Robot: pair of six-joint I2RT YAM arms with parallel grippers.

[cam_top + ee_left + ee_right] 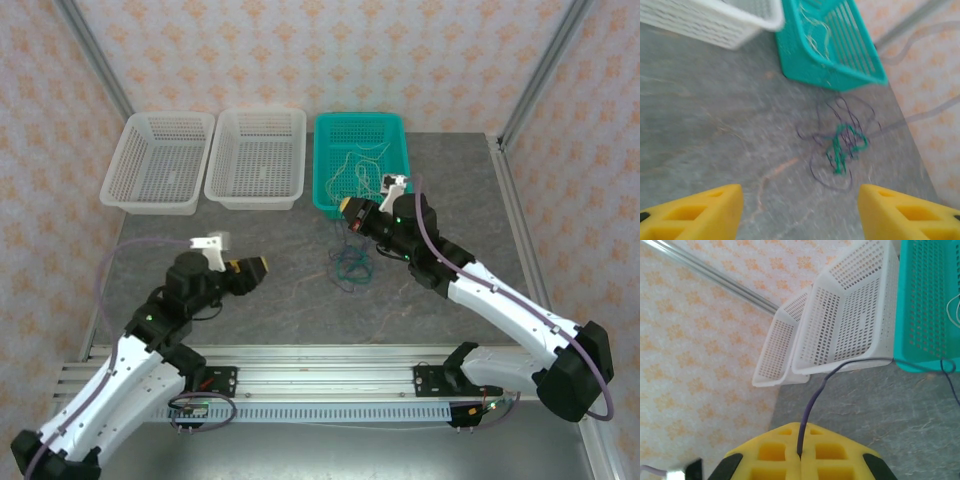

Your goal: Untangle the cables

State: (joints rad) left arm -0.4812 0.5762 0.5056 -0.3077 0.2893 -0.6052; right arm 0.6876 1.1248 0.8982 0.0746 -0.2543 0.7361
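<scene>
On the grey table [280,300], to the right of two white baskets [250,198], a teal basket [322,175] holds loose cream cables [362,165], seemingly those already sorted. The right gripper [801,440], fingers clenched on a purple strand [812,400], appears to be drawing it from the purple-and-green clump [350,265] lying just in front of the teal basket. The left gripper [252,268] hangs released and empty to the clump's left, probably ready to pin it. Blur hides the strand count, and the pinched strand's far end is cut off.
</scene>
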